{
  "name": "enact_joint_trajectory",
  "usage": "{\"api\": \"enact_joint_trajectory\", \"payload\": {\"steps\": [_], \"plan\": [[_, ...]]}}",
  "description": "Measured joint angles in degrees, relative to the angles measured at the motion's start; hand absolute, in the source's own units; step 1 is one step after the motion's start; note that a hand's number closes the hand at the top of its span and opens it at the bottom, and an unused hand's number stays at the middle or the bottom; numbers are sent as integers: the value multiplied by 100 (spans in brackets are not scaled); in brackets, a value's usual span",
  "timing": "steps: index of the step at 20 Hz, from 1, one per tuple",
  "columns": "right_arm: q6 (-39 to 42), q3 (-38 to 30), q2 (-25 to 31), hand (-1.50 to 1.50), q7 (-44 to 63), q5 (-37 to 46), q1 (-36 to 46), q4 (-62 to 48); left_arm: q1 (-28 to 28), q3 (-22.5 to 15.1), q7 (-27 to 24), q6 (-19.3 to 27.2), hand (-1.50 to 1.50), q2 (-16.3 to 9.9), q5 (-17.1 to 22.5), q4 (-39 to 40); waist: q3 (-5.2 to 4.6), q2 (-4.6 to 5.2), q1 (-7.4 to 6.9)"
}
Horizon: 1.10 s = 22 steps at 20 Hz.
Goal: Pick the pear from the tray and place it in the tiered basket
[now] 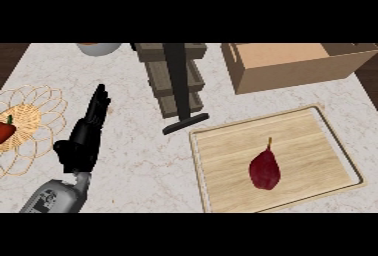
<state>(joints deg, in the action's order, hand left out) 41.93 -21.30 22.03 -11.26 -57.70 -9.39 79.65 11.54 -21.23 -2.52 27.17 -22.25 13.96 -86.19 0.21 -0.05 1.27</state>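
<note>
Marble counter (133,150): pale, veined, it carried everything; its edges showed at the upper left and upper right.
Tray (221,170): light wood with a raised rim, at the lower right; its near corner was cut off at the bottom.
Box (295,65): cardboard, open-topped, behind the tray; its top was cut off, so the contents could not be told.
Basket (29,125): pale wire loops at the left edge, only partly in view; a red fruit (6,131) lay in it, half cut off. The tiers could not be made out from above.
Rack (176,80): dark wooden slats with a black post and foot, mid-counter; its purpose was unclear.
Left hand (81,140): black, fingers straight and close together, holding nothing, between basket and rack, well apart from the tray.
Right hand: not in view.
Pear (264,170): dark red, lying on its side near the tray's middle, stem pointing away. Probably light, stiff and smooth-skinned, so likely to roll or slip; best taken across the wide belly, not the narrow neck.
Bowl (97,48): a pale rim at the top, mostly cut off.
</note>
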Motion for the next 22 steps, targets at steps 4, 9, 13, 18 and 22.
{"api": "enact_joint_trajectory", "payload": {"steps": [4, 9, 13, 18, 22], "plan": [[315, -446, 837, -150, -147, 1125, -305, 399, -100, -34, -41, 63, 0, 60, -54, 16, -20, -14, 40], [133, -793, 1558, -150, -185, 2645, -431, 1374, -28, -51, 61, 89, 0, 90, -103, 11, -33, -22, 41], [-226, -807, 1824, -150, 97, 3597, -549, 2307, 8, -95, 90, 165, 0, 168, -210, 6, -36, -20, 2], [-713, -452, 1784, -150, 1107, 4113, -615, 3505, -55, -117, 142, 121, 0, 218, -299, -115, -33, -11, -71], [-915, -199, 1671, -150, 2068, 4087, -543, 4283, -165, -11, 210, 12, 0, 204, -373, -266, -29, -6, -100]]}}
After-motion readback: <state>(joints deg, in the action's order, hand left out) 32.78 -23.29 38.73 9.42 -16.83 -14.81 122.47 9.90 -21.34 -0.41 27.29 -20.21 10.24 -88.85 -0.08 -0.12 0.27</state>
